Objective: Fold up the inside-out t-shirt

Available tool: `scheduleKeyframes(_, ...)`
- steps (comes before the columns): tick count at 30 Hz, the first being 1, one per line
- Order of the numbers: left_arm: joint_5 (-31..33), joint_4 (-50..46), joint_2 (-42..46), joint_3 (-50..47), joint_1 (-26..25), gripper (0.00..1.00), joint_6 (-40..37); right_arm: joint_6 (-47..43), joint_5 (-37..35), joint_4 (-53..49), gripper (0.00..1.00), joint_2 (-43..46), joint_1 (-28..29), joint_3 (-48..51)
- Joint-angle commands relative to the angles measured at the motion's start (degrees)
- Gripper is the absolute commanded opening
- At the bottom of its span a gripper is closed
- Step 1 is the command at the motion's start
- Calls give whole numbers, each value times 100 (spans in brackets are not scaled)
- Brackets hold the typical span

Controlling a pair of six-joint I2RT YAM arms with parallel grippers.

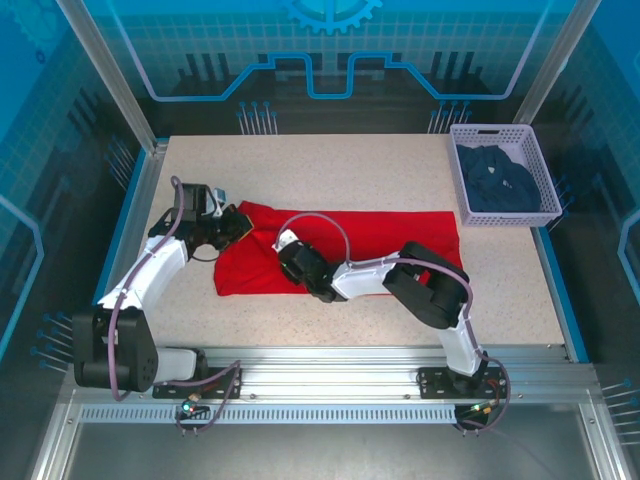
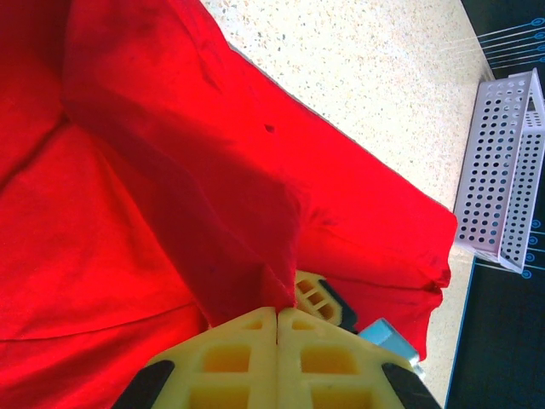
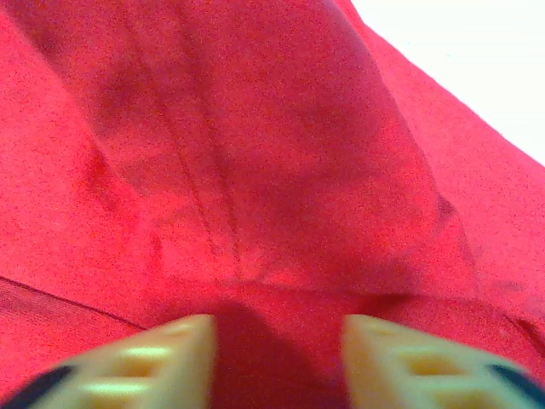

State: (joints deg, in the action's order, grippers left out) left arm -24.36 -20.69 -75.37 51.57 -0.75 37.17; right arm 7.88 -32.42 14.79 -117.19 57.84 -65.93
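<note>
Shirt: the bright red soft cloth t-shirt (image 1: 390,240) lay across the middle of the speckled beige table (image 1: 400,165), plain red showing.
Left gripper (image 1: 243,228): jaws together, clamped on a fold at the shirt's left end.
Right gripper (image 1: 287,240): jaws apart over the cloth; contact could not be told.
Left wrist view: cloth tented up to the yellow fingertips (image 2: 247,332).
Top view: a white perforated plastic basket (image 1: 503,128) sat at the far right corner, a dark navy garment (image 1: 500,180) inside.
</note>
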Motion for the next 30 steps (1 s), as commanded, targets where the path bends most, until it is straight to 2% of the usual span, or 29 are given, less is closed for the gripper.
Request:
scheduleKeyframes(1, -172, 29, -59, -12, -12, 0, -29, -256, -166, 420, 71, -77, 182, -267)
scheduleKeyframes(5, -183, 43, -48, -23, -12, 0, -34, -372, -542, 423, 82, -288, 218, -581)
scheduleKeyframes(13, -212, 57, -15, -32, -12, 0, -32, -258, -1590, -174, 81, -724, 232, -1266)
scheduleKeyframes(19, -215, 71, -17, -49, -12, 0, -38, -73, -1936, -448, 72, -535, 218, -1086)
scheduleKeyframes(25, -219, 97, -30, -51, -12, 0, -25, -75, -1960, -464, 60, -289, 218, -763)
scheduleKeyframes(30, -216, 68, -26, -47, -12, 0, -32, -172, -1833, -347, 40, -151, 236, -558)
